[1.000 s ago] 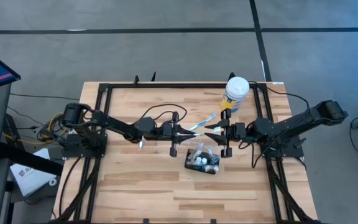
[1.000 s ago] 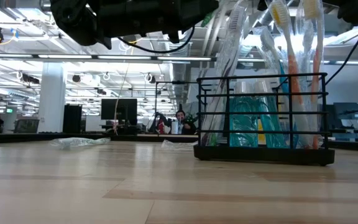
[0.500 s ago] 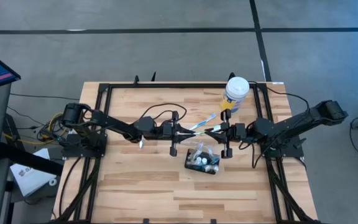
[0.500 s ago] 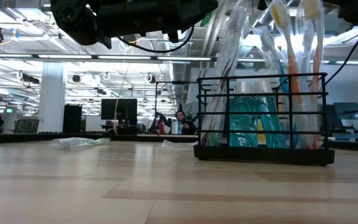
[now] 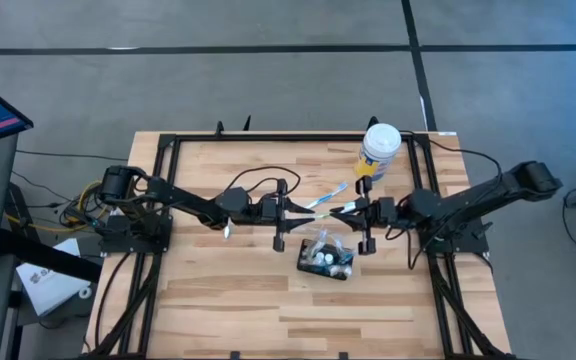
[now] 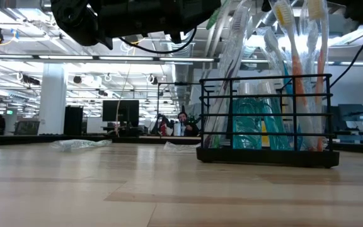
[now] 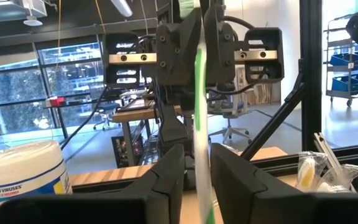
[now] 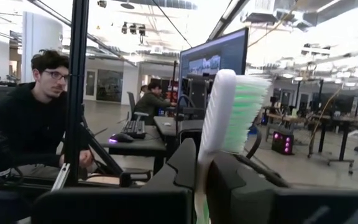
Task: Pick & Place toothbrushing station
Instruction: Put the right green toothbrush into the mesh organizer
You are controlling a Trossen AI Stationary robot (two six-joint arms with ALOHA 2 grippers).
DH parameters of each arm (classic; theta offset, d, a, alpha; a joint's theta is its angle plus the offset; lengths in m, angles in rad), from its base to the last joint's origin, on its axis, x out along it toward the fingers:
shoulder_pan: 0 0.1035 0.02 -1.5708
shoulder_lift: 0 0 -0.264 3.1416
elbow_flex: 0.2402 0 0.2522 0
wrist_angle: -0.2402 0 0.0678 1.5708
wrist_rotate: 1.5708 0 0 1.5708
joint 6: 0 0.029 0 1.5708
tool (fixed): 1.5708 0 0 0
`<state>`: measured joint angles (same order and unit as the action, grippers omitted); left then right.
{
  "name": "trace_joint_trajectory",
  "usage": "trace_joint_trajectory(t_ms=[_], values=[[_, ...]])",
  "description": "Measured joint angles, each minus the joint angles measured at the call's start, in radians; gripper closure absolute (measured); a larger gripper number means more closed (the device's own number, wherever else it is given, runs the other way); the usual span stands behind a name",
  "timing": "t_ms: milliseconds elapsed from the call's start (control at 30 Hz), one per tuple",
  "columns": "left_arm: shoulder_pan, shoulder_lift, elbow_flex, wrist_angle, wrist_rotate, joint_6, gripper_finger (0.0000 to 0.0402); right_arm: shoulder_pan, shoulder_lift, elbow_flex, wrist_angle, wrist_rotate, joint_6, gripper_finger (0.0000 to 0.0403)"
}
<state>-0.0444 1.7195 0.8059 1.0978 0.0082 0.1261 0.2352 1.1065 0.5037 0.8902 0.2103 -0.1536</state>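
Note:
A white-and-green toothbrush (image 7: 199,112) is held in the air over the middle of the table, between my two grippers, which face each other. My right gripper (image 5: 351,207) is shut on it; the bristled head (image 8: 229,112) stands above its fingers. My left gripper (image 5: 303,208) is slightly open, its fingers (image 7: 169,174) on either side of the handle. The toothbrushing station (image 5: 326,258), a black wire rack (image 6: 266,120) with several brushes in it, rests by its base on the table, nearer the front edge than the grippers. My right gripper pinches the toothbrush's neck (image 8: 204,165), just under the head, between its two fingers. It comes about level from the table's right side. The brush is lifted clear of the table, its head pointing up past the fingers. My left gripper: a narrow gap shows beside the handle (image 7: 200,180); whether a finger touches it I cannot tell.
A white-lidded tub (image 5: 379,150) stands at the far right of the table, behind my right gripper. Clear wrappers (image 6: 80,144) lie on the far part of the table. Black frame rails (image 5: 168,200) border the table. A person (image 8: 42,118) sits beyond the table.
My right gripper has shut on the toothbrush. Both arms have kept their places and the brush has stayed in the air between them.

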Motion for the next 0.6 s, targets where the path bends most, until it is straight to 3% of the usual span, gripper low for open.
trace_joint_trajectory(t_ms=[233, 600], values=[[0.0, 0.0, 0.0, -0.002, 0.0, 0.0, 0.0326, 0.02, -0.118, 0.0, -0.17, 0.023, 0.043, 0.0398], [-0.001, 0.0, 0.0, -0.009, 0.0, -0.004, 0.0325, 0.136, -0.297, 0.0, -0.505, 0.241, 0.131, 0.0398]])
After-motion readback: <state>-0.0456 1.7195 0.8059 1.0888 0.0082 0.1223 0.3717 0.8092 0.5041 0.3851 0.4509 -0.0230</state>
